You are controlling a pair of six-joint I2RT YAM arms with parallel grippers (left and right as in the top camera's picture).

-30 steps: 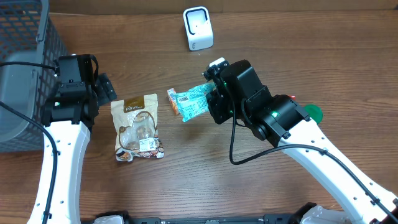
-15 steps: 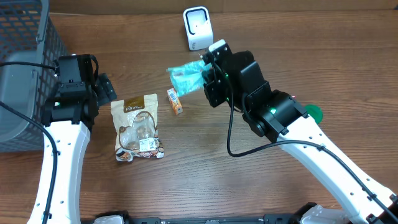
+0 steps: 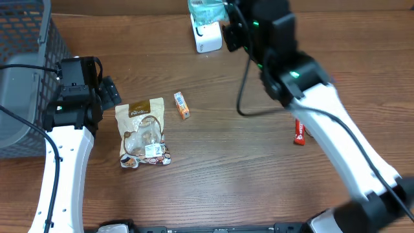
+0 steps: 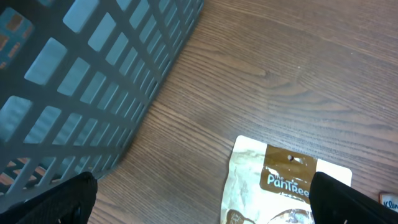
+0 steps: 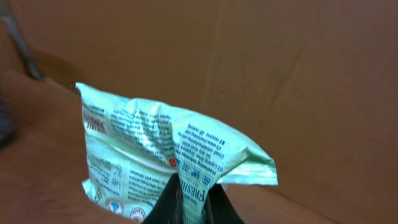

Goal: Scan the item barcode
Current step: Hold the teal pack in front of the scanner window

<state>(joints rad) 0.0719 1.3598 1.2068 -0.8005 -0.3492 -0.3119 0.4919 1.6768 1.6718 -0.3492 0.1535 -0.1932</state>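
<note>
One pale-green packet point(image 5: 155, 143) sticks out, pinched in the right hand point(image 5: 191, 196).

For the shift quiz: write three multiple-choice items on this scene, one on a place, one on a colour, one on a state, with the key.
1. Where is the teal packet? A in a drawer; B in the right gripper, up by the white scanner; C under a cloth.
2. What colour is the small box beside the brown pouch? A orange; B blue; C black.
3. How is the left gripper? A open, empty; B shut on a bottle; C shut on a cup.
Key: B, the right wrist view shows the packet's edge pinched; A, the overhead view shows it orange; A, its jaws stand wide apart, gripping nothing.
</note>
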